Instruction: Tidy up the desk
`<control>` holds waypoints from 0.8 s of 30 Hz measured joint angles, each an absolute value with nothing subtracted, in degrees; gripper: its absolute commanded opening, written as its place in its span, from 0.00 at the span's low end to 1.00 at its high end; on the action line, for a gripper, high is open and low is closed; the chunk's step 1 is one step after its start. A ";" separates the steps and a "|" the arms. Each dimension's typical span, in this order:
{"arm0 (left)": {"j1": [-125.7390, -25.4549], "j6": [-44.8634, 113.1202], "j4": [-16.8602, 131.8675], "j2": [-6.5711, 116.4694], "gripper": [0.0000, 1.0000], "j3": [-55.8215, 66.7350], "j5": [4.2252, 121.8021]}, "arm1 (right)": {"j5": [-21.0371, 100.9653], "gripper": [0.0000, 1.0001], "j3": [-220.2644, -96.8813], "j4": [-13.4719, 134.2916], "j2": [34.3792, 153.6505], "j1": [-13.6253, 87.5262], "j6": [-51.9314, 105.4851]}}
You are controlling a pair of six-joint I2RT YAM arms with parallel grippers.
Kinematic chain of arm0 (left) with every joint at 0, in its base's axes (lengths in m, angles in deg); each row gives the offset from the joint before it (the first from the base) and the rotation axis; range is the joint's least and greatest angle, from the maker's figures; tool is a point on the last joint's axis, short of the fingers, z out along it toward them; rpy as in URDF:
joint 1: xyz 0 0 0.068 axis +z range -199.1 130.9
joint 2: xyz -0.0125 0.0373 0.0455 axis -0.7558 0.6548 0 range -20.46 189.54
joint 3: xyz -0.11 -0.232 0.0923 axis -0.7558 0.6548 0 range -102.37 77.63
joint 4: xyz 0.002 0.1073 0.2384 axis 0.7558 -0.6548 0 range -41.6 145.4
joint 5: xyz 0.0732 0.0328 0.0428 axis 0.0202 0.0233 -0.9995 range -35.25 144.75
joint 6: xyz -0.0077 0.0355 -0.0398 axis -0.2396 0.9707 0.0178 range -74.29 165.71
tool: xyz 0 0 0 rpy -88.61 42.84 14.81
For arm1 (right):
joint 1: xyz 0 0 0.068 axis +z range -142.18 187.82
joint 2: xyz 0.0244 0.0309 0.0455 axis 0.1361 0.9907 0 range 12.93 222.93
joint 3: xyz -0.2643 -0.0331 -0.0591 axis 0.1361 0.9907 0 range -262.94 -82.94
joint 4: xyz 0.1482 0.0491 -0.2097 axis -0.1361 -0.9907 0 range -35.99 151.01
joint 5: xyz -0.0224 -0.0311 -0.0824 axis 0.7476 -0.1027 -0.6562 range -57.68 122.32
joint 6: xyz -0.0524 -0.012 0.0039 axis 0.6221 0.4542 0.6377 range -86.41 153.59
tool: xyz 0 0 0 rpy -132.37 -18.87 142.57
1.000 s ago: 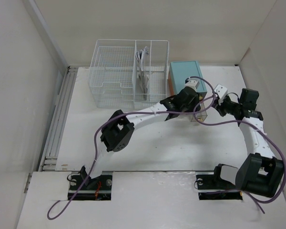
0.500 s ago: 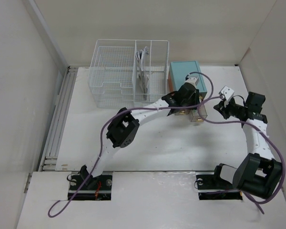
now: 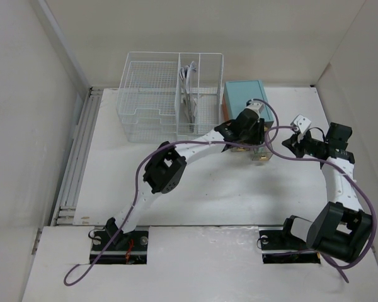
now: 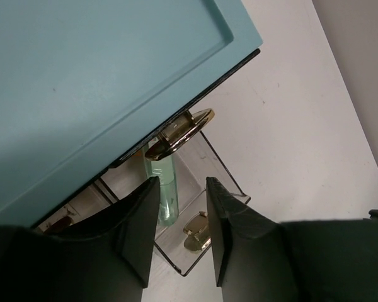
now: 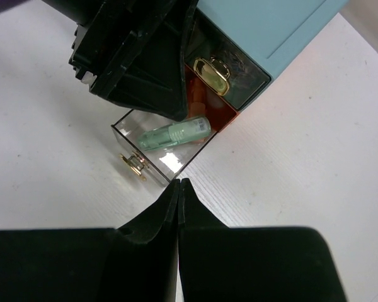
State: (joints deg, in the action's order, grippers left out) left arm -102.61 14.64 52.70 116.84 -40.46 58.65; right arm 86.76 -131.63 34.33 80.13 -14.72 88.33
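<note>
The white desk carries a teal box with small drawers. Its clear lower drawer is pulled out and holds a pale green tube. My left gripper hovers over that drawer at the box front. In the left wrist view it is open and empty, with the tube and the drawer's gold handle below the gap. My right gripper is to the right of the drawer. In the right wrist view it is shut and empty, just off the drawer's corner.
A white wire-mesh organizer stands at the back left of the teal box, with cables in a middle compartment. A second gold handle sits on a closed upper drawer. Purple cables loop over both arms. Walls stand at the back, left and right.
My right gripper has barely moved. My left gripper has shifted slightly toward the box front, over the drawer.
</note>
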 measured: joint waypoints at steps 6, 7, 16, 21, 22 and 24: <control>-102.66 15.45 53.05 114.65 0.29 -39.21 57.67 | 87.26 0.11 -131.63 33.24 80.13 -15.16 89.32; -102.61 15.51 53.09 113.60 0.22 -38.07 57.21 | 87.39 0.11 -131.63 32.86 80.13 -15.22 89.67; -107.55 19.80 58.23 94.06 0.00 -15.95 49.89 | 89.27 0.00 -135.28 22.42 85.03 -15.38 97.82; -110.74 19.82 65.75 85.21 0.00 -1.24 49.54 | 91.65 0.00 -143.34 10.83 96.77 -15.38 103.96; -110.59 19.67 66.97 85.14 0.00 0.59 49.56 | 91.89 0.00 -144.41 9.30 98.93 -15.38 104.75; -109.85 19.43 68.11 86.65 0.00 2.95 49.47 | 91.98 0.00 -145.11 7.36 102.14 -15.38 105.86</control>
